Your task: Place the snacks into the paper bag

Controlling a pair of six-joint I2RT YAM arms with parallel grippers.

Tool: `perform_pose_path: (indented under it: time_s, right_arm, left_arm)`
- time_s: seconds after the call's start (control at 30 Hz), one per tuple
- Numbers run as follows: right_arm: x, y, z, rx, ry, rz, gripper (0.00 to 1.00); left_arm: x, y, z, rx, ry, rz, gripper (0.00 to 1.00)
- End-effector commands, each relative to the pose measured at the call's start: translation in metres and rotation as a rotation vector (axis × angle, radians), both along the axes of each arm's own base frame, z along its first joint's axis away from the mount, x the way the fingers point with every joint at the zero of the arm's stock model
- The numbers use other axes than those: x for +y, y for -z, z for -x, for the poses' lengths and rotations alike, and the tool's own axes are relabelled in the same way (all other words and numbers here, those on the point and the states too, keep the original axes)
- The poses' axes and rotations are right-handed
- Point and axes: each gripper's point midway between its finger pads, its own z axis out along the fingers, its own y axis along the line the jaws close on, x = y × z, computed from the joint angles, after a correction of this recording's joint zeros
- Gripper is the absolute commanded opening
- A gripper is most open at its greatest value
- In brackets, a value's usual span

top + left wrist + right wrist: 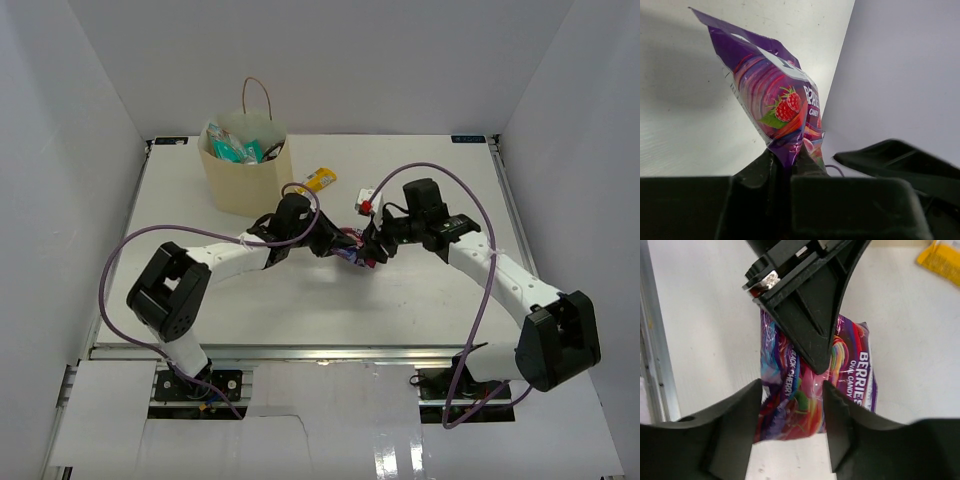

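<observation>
Purple foil marks the candy pack (352, 250) at the middle of the worktop (180, 200), between the two hands, so the job looks partly done. The paper bag (245, 185) stands at 11 o'clock with green and teal packets (235, 150) showing in its mouth. A yellow bar (320, 179) lies on the worktop just beside the bag, toward 12 o'clock, and the candy pack is not yet in either. How many packets the bag holds cannot be counted from above. The left hand (787, 160) is closed tight on one edge of the candy pack, pinching the foil between its fingers. The right hand (792, 390), reaching in from 3 o'clock, is parted wide. Its fingers straddle the opposite end and grip nothing; whether they touch the foil is unclear.
</observation>
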Motion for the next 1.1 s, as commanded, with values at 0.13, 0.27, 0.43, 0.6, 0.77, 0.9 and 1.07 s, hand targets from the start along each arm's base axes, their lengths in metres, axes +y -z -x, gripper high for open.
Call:
perform_pose_path:
  time_s: [0.13,0.27,0.43,0.6,0.77,0.9,1.07]
  right_arm:
    - [-0.014,-0.070,0.000,-0.175,-0.061,-0.043,0.86]
    - [-0.046,-0.117,-0.024,-0.218,0.051,-0.117,0.91]
    - [-0.065,-0.113,-0.035,-0.178,0.122,-0.133,0.92]
    - [-0.068,-0.091,-0.036,-0.106,0.173,-0.132,0.92]
    - [-0.073,-0.080,-0.041,-0.085,0.209,-0.117,0.92]
    - [-0.074,-0.075,-0.046,-0.062,0.238,-0.116,0.92]
    - [-0.075,-0.070,-0.054,-0.032,0.279,-0.120,0.92]
  left_arm:
    - [0.030,-0.102,-0.014,-0.365,0.032,-0.140,0.03]
    - [0.058,-0.165,-0.041,-0.620,0.004,-0.350,0.02]
    - [0.104,-0.250,-0.083,-0.911,-0.091,-0.577,0.02]
    - [0.162,-0.282,-0.127,-0.926,-0.251,-0.733,0.02]
    - [0.218,-0.291,-0.162,-0.842,-0.443,-0.780,0.00]
    - [0.235,-0.288,-0.176,-0.797,-0.523,-0.795,0.00]
    - [0.244,-0.269,-0.189,-0.733,-0.558,-0.805,0.00]
